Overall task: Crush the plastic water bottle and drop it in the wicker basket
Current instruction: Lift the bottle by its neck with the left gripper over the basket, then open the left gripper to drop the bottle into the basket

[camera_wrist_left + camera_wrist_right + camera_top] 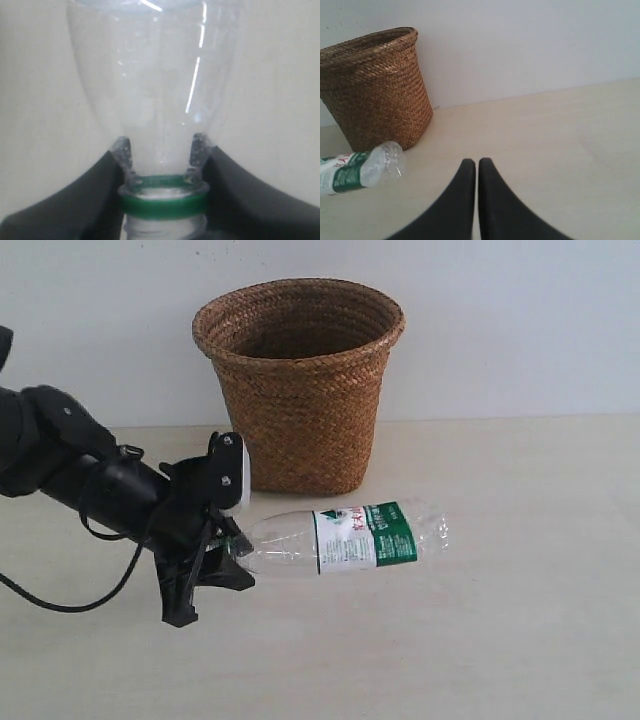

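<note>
The clear plastic water bottle [345, 537] is held sideways just above the table, its base pointing right, with the white-and-green label [365, 535] around its middle. My left gripper [232, 545] is shut on its neck; in the left wrist view the fingers [111, 180] clamp either side of the green ring [162, 202] below the bottle's shoulder [155, 90]. The brown wicker basket [300, 380] stands upright behind the bottle, against the wall. My right gripper [477, 162] is shut with nothing in it, and its view shows the bottle's base [380, 162] and the basket [375, 85] beyond it.
The pale wooden table [520, 620] runs to a white wall [520, 320] behind the basket. A black cable [90, 590] loops under the left arm. The right arm does not appear in the exterior view.
</note>
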Robot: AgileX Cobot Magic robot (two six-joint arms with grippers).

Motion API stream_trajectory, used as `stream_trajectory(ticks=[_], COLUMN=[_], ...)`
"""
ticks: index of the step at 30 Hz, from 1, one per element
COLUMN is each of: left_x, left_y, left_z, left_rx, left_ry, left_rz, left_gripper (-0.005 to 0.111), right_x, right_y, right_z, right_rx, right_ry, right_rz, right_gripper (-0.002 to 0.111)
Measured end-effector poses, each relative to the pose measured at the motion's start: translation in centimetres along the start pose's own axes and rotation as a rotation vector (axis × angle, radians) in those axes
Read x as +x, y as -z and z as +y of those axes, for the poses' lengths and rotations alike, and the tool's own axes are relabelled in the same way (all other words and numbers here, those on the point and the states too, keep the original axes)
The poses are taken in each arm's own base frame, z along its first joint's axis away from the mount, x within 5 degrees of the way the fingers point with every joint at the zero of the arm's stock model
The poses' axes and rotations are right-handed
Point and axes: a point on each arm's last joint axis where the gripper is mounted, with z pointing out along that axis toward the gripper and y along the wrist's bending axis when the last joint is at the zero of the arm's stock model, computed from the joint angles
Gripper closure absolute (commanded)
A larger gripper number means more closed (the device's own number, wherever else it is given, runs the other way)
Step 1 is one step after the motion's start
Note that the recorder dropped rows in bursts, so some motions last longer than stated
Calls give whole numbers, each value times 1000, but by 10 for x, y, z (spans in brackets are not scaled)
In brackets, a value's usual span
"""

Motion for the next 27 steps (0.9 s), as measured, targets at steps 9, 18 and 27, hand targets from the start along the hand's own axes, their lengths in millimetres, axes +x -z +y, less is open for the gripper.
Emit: stream_trajectory(ticks=[9, 18, 27], left_x=[-45, -86, -101], left_y=[83, 163, 160], left_z=[-20, -5, 67], left_rx=[5, -408, -679], left_ry=[71, 303, 507], left_rz=[-152, -479, -548], left_gripper=[103, 103, 15], right_x=[0, 0, 0], right_y=[0, 0, 0], right_z=[0, 0, 0], right_rx=[-1, -1, -1], right_ry=[-6, -6, -6], right_rz=[0, 0, 0], right_gripper=[108, 108, 108])
